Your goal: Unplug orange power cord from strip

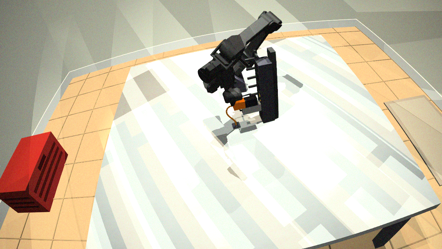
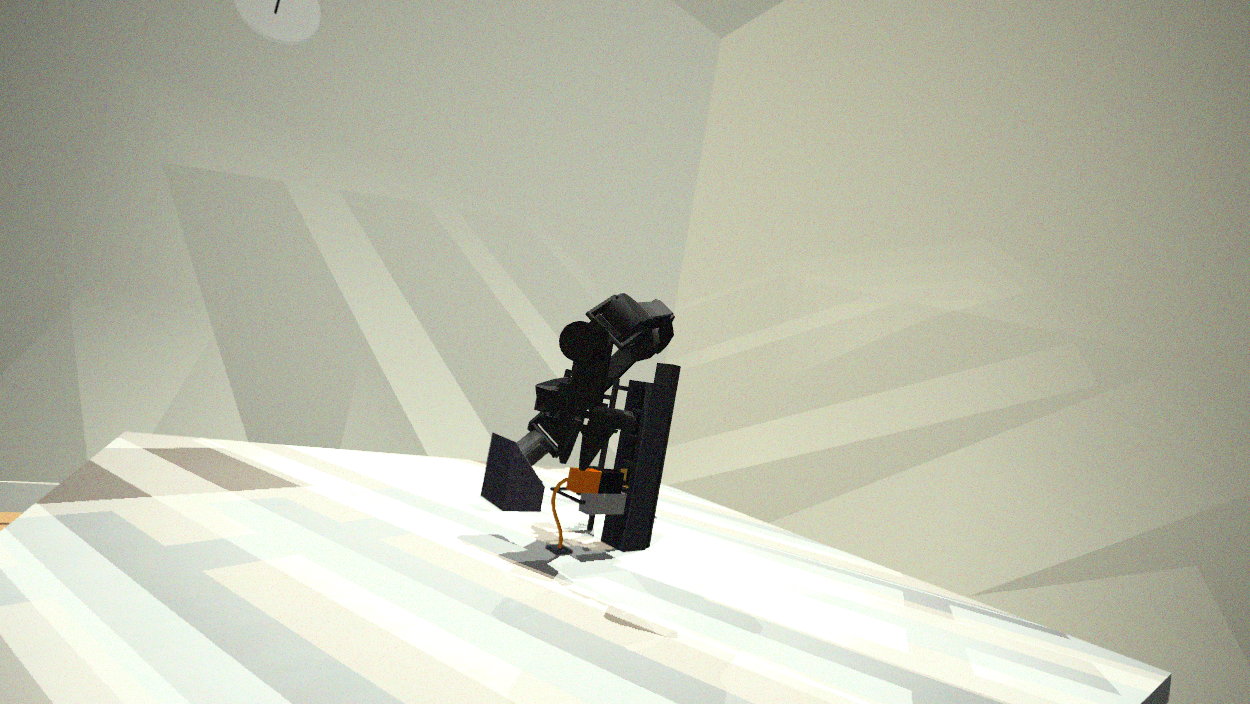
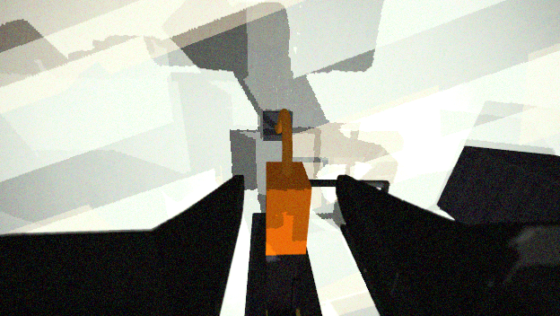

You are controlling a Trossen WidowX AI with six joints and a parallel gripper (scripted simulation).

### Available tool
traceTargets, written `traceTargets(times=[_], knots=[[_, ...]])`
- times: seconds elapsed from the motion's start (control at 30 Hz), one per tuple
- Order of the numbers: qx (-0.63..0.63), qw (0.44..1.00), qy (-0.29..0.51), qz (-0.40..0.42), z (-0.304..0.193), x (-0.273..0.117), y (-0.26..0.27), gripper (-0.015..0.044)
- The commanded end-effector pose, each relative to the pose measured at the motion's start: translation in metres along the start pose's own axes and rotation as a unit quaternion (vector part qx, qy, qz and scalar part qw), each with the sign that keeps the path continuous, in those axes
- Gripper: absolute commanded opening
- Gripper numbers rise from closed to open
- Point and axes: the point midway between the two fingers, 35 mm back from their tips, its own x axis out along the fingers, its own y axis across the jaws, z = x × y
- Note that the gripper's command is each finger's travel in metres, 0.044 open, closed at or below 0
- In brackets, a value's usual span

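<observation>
The orange plug (image 1: 238, 104) (image 2: 583, 480) (image 3: 287, 220) is level, its black front part toward the upright black power strip (image 1: 268, 92) (image 2: 645, 489). Brass-coloured bits show between the black part and the strip; whether prong tips are still in a socket I cannot tell. The orange cord (image 1: 227, 113) (image 2: 555, 511) (image 3: 287, 145) curves down to a small dark pad (image 1: 236, 125) (image 2: 558, 549) on the table. My gripper (image 2: 588, 463) (image 3: 290, 182) is open around the plug. In the wrist view a gap shows on each side between plug and finger.
A grey block (image 1: 251, 109) (image 2: 602, 503) sits just under the plug. Thin black bars stick out from the strip above. The dark arm base (image 2: 511, 476) stands left of the cord in the exterior view. A red box (image 1: 18, 167) lies beyond the table's left edge.
</observation>
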Motion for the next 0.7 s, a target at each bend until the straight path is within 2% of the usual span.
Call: traceTargets(times=[0.0,0.17,0.3,0.67], knots=[[-0.002,1.0,0.0,-0.001,0.0,0.0,0.0,0.0315],[-0.003,1.0,-0.002,-0.001,0.019,-0.005,0.001,0.044],[-0.003,1.0,-0.002,-0.001,0.057,-0.012,0.0,0.044],[-0.003,1.0,-0.002,-0.001,0.06,-0.013,0.0,0.044]])
